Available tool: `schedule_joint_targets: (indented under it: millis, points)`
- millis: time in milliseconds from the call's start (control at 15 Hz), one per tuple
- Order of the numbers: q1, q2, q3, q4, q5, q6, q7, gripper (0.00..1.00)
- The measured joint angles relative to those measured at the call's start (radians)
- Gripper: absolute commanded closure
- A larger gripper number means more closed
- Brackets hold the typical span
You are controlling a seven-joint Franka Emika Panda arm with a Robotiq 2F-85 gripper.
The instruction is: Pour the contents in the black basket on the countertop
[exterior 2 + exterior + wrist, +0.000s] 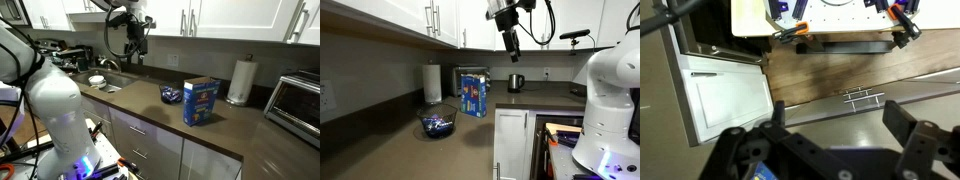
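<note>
The gripper (pixel 512 52) hangs high in the air, up at the level of the white upper cabinets (pixel 410 15), and touches nothing. In the wrist view its 2 fingers (pixel 748 150) stand wide apart with nothing between them, and below them lie a strip of wood-coloured surface and a white cabinet door (pixel 725 100). A small blue patch at the bottom edge of that view is too cut off to identify. The black basket (pixel 437 127) sits upright on the countertop (pixel 375 135), well apart from the gripper and far below it. The blue-and-white packets (pixel 437 123) are inside it, heaped in the bottom of the mesh bowl. In an exterior view the basket (pixel 171 96) stands near a blue box (pixel 201 101), which is upright on the same countertop (pixel 250 135). A paper towel roll (pixel 238 80) stands against the wall behind the box. From that side the gripper (pixel 134 52) hangs above the sink (pixel 108 84), well apart from the basket. A kettle (pixel 516 82) stands on the far stretch of counter below the gripper. A drawer (pixel 562 135) under the counter is shut next to the robot's white base.
</note>
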Motion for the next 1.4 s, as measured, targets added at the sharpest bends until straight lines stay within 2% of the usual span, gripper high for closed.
schedule_joint_targets:
  millis: [1067, 1400]
  points:
    - [0.002, 0.0, -0.002, 0.0, 0.0, 0.0, 0.0, 0.0]
    - [0.007, 0.008, -0.004, -0.005, -0.001, 0.04, 0.0, 0.0]
